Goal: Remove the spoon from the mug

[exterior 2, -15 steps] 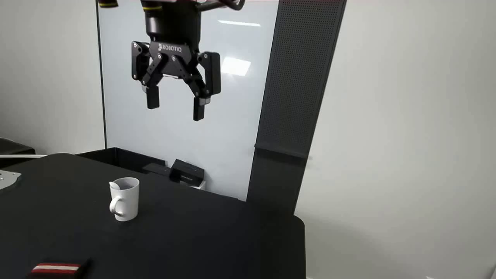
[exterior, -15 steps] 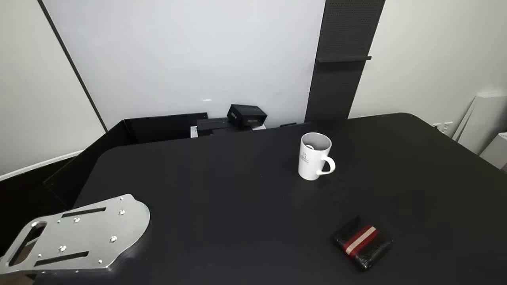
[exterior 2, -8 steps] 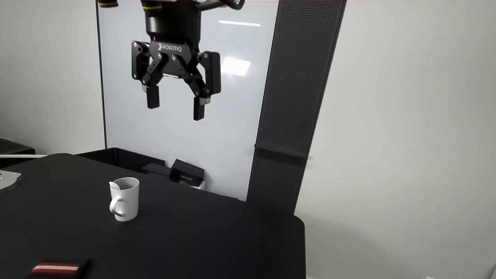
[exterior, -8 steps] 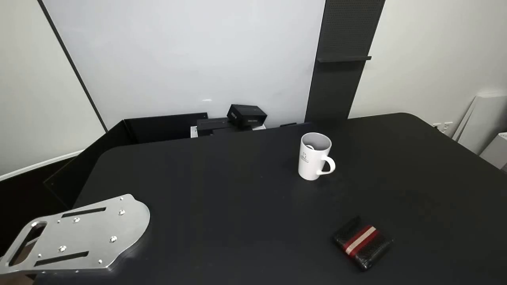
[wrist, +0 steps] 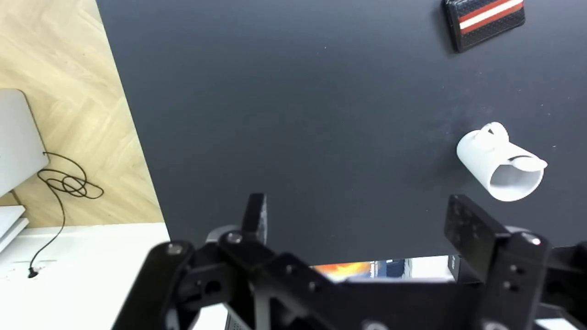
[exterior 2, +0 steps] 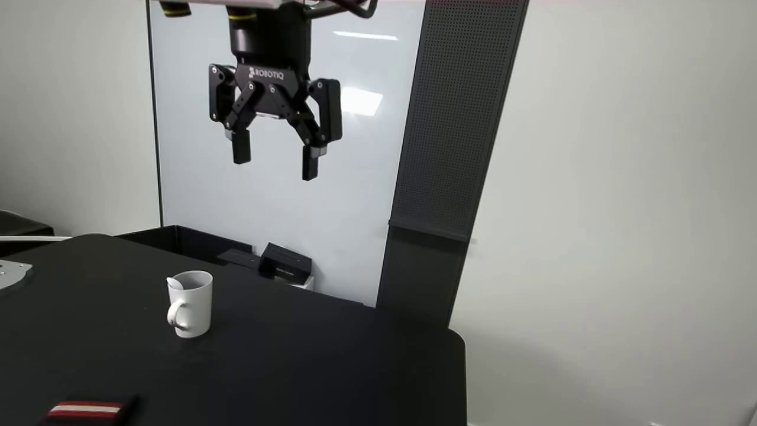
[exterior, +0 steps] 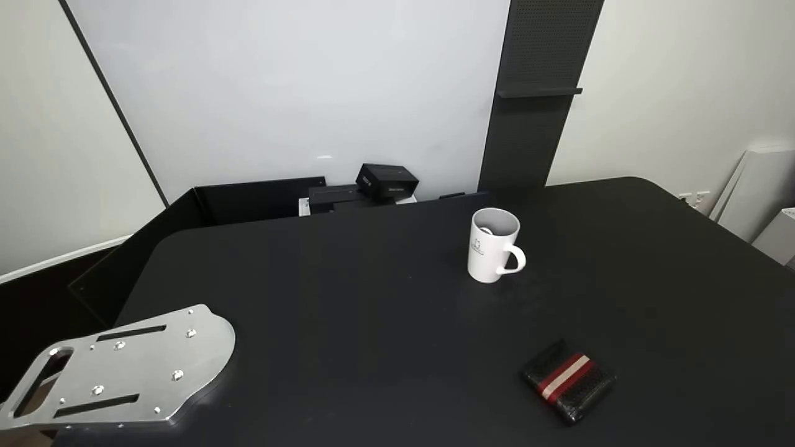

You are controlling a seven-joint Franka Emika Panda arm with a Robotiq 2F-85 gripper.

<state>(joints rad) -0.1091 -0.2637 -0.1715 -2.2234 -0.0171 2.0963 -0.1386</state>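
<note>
Spoon (wrist: 528, 163) leaning in mug (exterior 2: 194, 312); gripper (exterior 2: 275, 161) hanging high above the table (exterior: 372, 310), jaws spread, pinching nothing.
Only the spoon's rounded end is peeking out over the mug's top, and the gripper seems to be sitting off to one side. A misaligned descent could be tipping the mug; a pinch taking in the mug's wall could be lifting both; a shallow pinch could be letting the spoon slip back.
</note>
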